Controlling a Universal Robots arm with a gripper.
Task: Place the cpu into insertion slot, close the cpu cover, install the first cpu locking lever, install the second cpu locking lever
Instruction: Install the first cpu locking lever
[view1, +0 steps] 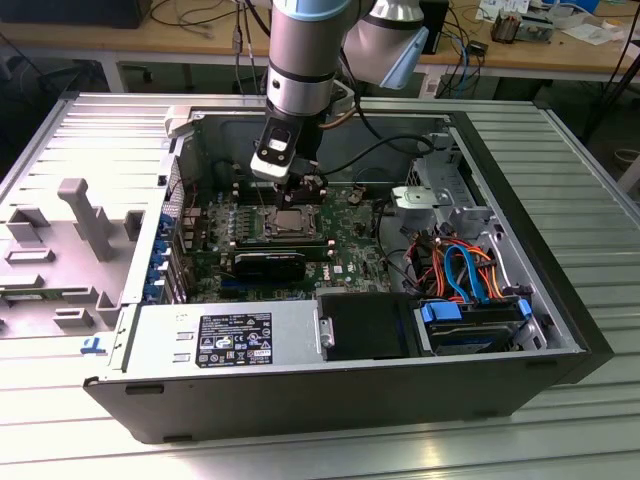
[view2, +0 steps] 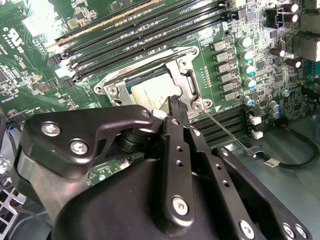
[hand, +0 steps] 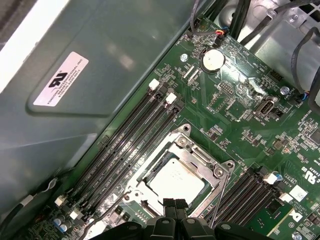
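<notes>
My fingers (hand: 168, 205) are pinched narrow and hold nothing, tips at the edge of the cpu cover (hand: 200, 156); the cpu (hand: 175, 179) sits in the insertion slot (hand: 154, 164), cover down over it, so I judge the first lever step is in hand; the thin locking lever (view2: 227, 131) lies free beside the socket, calling for a fine hook; memory slots (hand: 132, 150) crowd both sides; the case (view1: 350, 400) stands open above.

At the top of the frame you see a long wooden desk (view1: 110, 45) with loose cables (view1: 195, 15) on it. A ribbed metal table (view1: 590, 430) covers the lower part, and light reflects softly near its bottom edge.
</notes>
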